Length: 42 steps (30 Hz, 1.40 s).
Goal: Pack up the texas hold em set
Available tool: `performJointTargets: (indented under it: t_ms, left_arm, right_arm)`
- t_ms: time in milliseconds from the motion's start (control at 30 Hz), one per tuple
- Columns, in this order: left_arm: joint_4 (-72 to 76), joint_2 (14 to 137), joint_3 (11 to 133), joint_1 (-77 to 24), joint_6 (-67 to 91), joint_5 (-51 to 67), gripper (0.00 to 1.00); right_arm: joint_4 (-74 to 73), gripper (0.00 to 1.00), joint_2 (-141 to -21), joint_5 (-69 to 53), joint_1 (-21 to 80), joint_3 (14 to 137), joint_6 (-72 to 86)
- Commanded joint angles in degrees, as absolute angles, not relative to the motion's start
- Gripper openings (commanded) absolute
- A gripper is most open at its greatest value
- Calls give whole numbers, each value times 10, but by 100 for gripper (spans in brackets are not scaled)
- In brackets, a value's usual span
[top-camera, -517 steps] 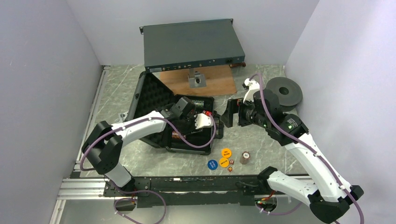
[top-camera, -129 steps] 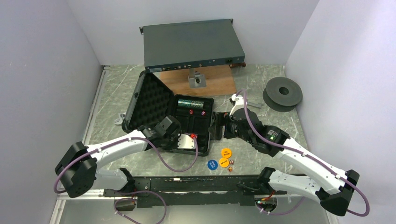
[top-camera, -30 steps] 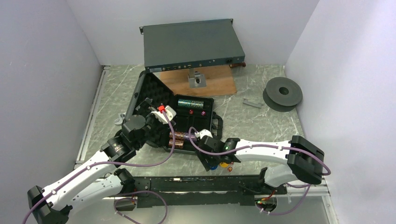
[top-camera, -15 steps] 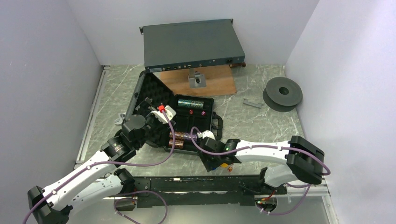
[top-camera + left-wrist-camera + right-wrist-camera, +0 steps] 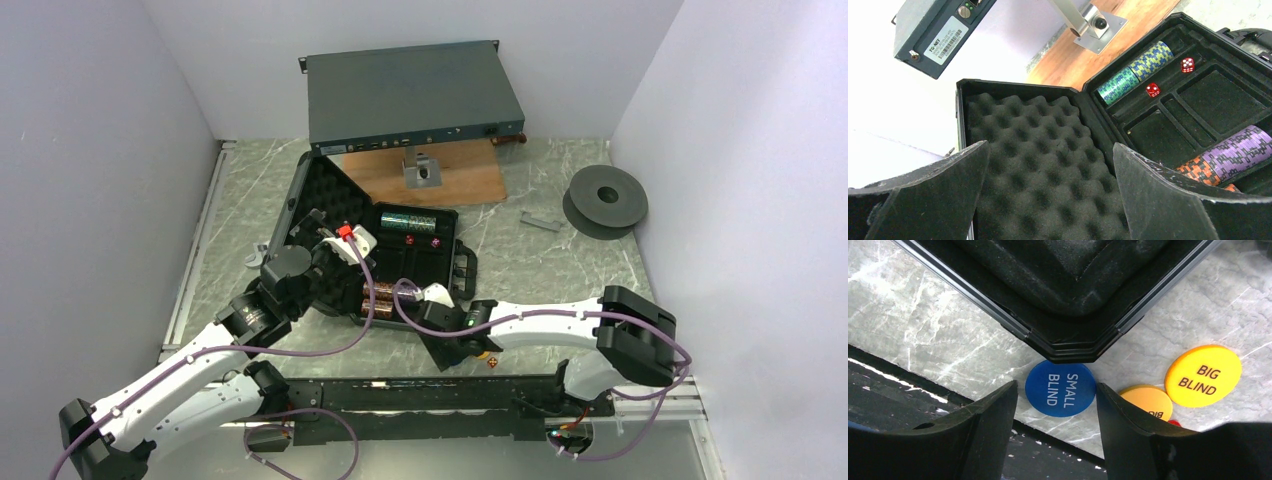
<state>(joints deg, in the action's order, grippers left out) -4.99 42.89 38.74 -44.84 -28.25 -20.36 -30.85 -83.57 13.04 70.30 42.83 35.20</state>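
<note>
Left open, right closing: right end effector (image 5: 1055,412) straddles blue chip (image 5: 1060,389), left end effector (image 5: 1049,150) tilts toward case lid (image 5: 1033,131).

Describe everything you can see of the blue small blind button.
The small blind button is a flat, round blue disc, plastic-looking, lettered SMALL BLIND in white. It lies face up on the marble table, upper edge at a corner of the black case, apart from the nearest orange button. The closing right end effector straddles it without visible contact.
</note>
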Motion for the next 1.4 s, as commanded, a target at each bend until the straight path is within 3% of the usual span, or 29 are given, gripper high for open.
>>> performJointTargets:
  t_ms: [0,800,1367]
  left_arm:
    - [-34,424,407,-444,-275,-194,99]
    - [-32,423,404,-442,-278,-196,100]
    - [-31,427,402,-443,-281,-197,100]
  right_arm:
    - [-347,60,-857,139,714,427,370]
    - [-378,35,-868,167,724,442,402]
    - [-429,32,-809,201,726,470,414]
